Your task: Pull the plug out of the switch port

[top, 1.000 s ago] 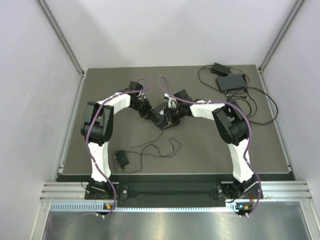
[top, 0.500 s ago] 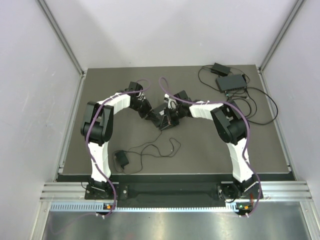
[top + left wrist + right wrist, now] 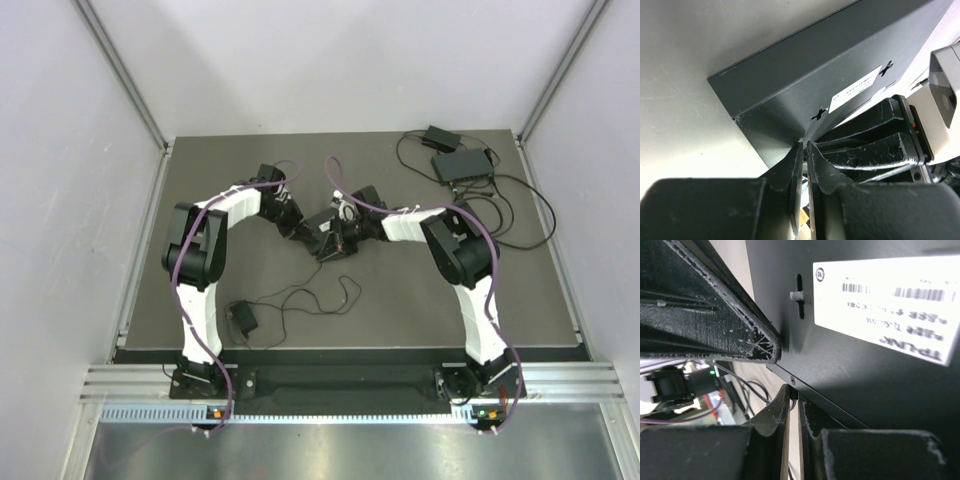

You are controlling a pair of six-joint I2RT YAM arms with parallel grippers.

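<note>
A small black switch (image 3: 323, 240) is held tilted up between my two arms at the table's middle. Its underside with a white label fills the left wrist view (image 3: 830, 65) and the right wrist view (image 3: 865, 385). My left gripper (image 3: 804, 144) is shut, its tips pinching the switch's near corner. My right gripper (image 3: 794, 390) is shut on a small black plug (image 3: 793, 396) that sits in the switch's edge, thin wires trailing from it. In the top view the left gripper (image 3: 304, 232) and right gripper (image 3: 341, 236) flank the switch.
A second black switch (image 3: 462, 165) and a power brick (image 3: 440, 135) with looping cables lie at the back right. A black adapter (image 3: 243, 318) with a thin cable (image 3: 320, 297) lies near the front left. White walls stand on three sides.
The right arm's forearm and its purple cable have shifted slightly. Both grippers and the switch stay at the same spot.
</note>
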